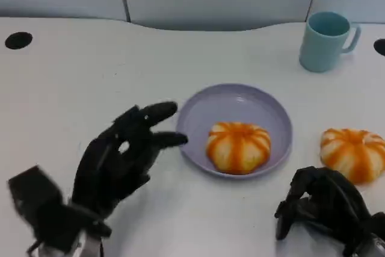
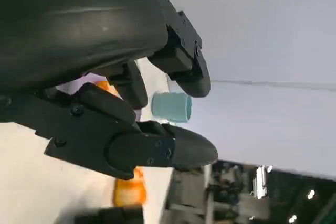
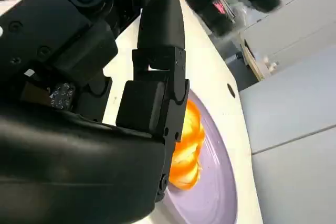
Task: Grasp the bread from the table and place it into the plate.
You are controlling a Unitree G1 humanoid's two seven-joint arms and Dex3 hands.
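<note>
An orange-and-white striped bread (image 1: pixel 239 146) lies in the lavender plate (image 1: pixel 198 118) at the table's middle; the right wrist view shows that bread (image 3: pixel 188 145) in the plate (image 3: pixel 220 182) past the fingers. A second striped bread (image 1: pixel 354 153) lies on the table to the right of the plate. My left hand (image 1: pixel 120 157) hovers just left of the plate, fingers spread, holding nothing. My right hand (image 1: pixel 322 206) is at the lower right, just in front of the second bread, fingers curled downward with nothing in them.
A light teal mug (image 1: pixel 325 40) stands at the back right, also visible as the mug (image 2: pixel 171 106) in the left wrist view. Two black round holes sit at the table's far edges, one at the left (image 1: pixel 18 40). A grey wall panel runs behind the table.
</note>
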